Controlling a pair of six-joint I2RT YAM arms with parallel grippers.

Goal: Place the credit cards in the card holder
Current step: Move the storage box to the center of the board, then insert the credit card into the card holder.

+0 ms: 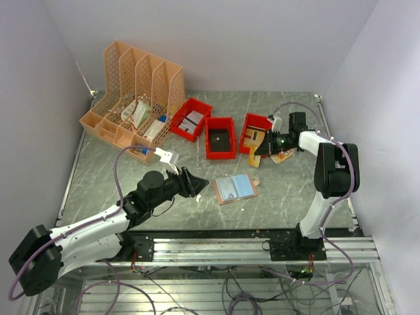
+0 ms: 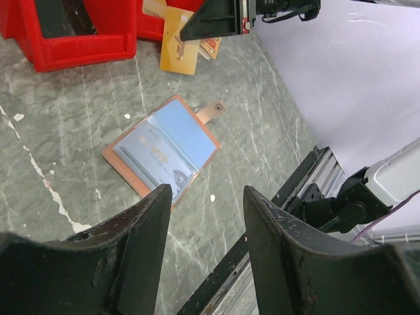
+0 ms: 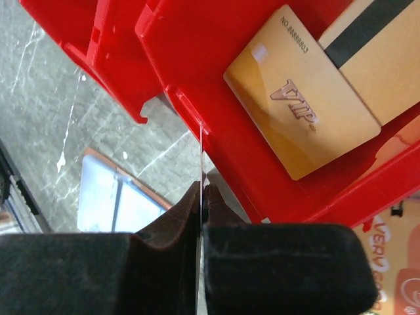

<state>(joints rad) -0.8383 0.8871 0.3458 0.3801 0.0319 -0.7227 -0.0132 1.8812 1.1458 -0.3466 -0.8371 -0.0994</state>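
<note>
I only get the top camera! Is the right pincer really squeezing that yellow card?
Observer: Yes. The right wrist view shows the right pincer shut on the yellow card, seen edge-on as a thin line.
Operator: Any more cards in the red bin?
Observer: Two: a gold VIP card and a black-striped card lie in the red bin.
Operator: And the card holder?
Observer: The left wrist view shows a snap strap sticking out from one edge of the open card holder.
</note>
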